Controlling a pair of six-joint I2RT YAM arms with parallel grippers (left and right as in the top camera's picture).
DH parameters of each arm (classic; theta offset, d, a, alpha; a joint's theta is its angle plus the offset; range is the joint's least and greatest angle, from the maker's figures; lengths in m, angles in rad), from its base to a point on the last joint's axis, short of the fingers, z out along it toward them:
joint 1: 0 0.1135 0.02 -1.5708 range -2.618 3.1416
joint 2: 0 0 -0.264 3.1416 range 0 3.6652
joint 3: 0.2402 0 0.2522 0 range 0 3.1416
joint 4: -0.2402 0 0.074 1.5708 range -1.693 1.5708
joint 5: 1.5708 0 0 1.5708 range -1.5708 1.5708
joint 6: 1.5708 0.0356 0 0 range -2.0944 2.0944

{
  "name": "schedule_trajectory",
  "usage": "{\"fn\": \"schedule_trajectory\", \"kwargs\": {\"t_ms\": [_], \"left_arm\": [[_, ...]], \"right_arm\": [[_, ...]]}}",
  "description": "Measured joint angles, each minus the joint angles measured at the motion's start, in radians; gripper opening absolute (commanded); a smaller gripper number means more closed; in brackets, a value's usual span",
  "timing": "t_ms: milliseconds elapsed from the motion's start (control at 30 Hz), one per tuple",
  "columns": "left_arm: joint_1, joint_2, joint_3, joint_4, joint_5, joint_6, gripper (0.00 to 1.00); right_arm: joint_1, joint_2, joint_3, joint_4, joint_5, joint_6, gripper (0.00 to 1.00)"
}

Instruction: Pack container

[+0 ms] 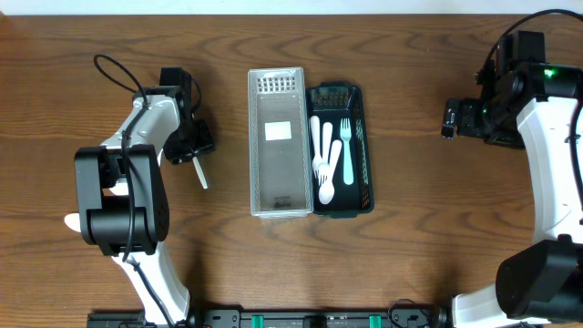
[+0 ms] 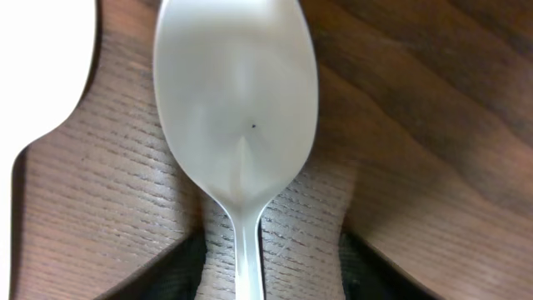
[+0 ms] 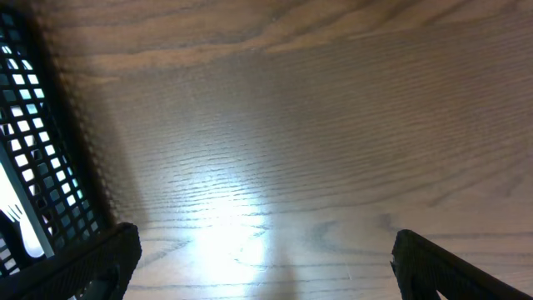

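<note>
1. Far left: closes the left gripper [image 1: 189, 146] toward the handle of a white spoon [image 1: 199, 172], bowl out over the wooden table [image 1: 109, 36]
2. Centre: finds the clear container [image 1: 278, 182] flat on the table, long side just beside the black basket [image 1: 366, 155]
3. Inside the basket: shows white cutlery [image 1: 321, 150] and a pale blue fork [image 1: 346, 155] lying lengthwise
4. Far right: holds the right gripper [image 3: 262, 250] spread wide, empty, apart from the basket

Brown wood-grain table [image 1: 410, 228].
Carrying a clear plastic container [image 1: 278, 173] at centre; black mesh cutlery tray [image 1: 367, 155] touching that container's right side.
</note>
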Motion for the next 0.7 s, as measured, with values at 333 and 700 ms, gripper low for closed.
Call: {"fn": "schedule_trajectory", "kwargs": {"t_ms": [333, 700], "left_arm": [[0.0, 0.0, 0.0, 0.0, 0.0, 0.002, 0.13], [0.0, 0.0, 0.0, 0.0, 0.0, 0.003, 0.06]], "right_arm": [[0.0, 0.0, 0.0, 0.0, 0.0, 0.0, 0.99], [0.0, 0.0, 0.0, 0.0, 0.0, 0.0, 0.99]]}}
